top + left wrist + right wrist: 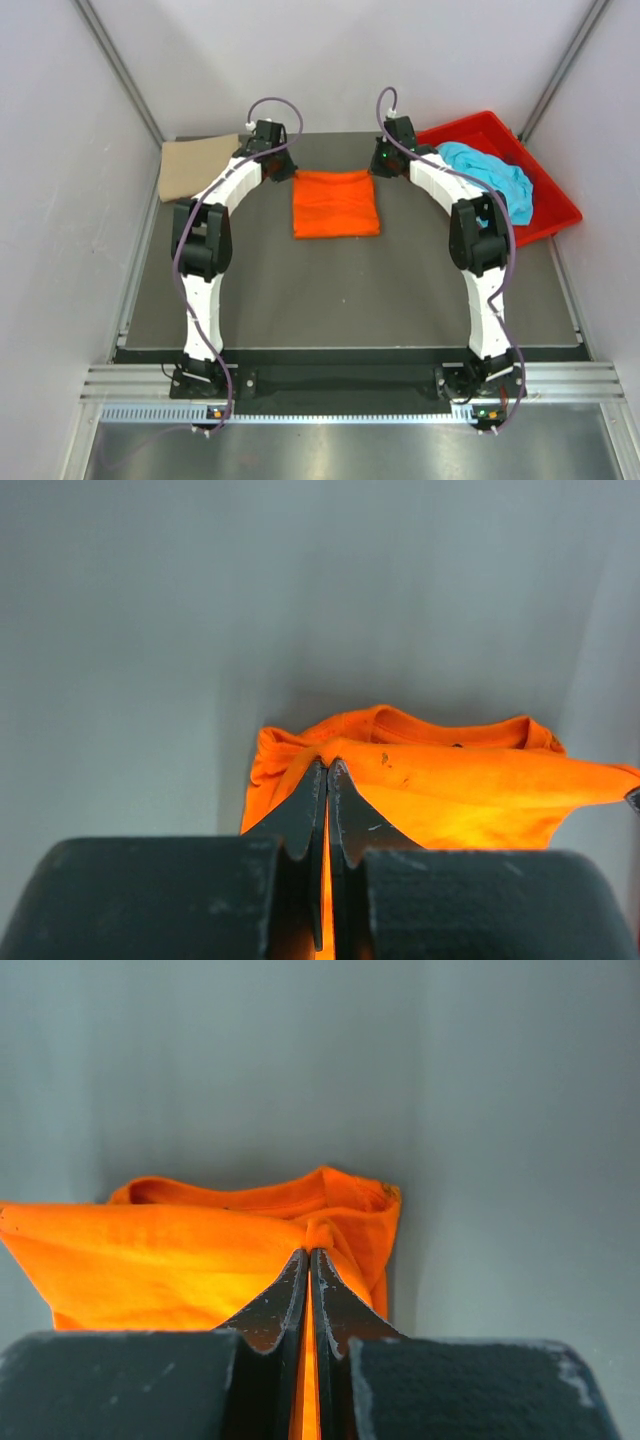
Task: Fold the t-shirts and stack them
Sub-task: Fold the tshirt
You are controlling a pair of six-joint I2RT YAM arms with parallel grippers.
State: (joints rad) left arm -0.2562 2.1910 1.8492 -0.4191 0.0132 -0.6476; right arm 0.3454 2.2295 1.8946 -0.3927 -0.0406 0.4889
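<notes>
The orange t-shirt (336, 202) lies as a folded square at the middle of the table's far half. My left gripper (291, 172) is shut on its far left corner; in the left wrist view (328, 764) cloth (470, 800) bunches at the tips. My right gripper (378, 168) is shut on the far right corner, and the right wrist view (309, 1252) shows cloth (150, 1260) pinched between the fingers. The tan t-shirt (192, 164) lies flat at the far left. The turquoise t-shirt (492, 176) lies crumpled in the red bin (545, 215).
The red plastic bin stands at the far right corner of the dark table mat (340, 290). White walls and metal frame rails close in the far, left and right sides. Both arm bases sit at the near edge.
</notes>
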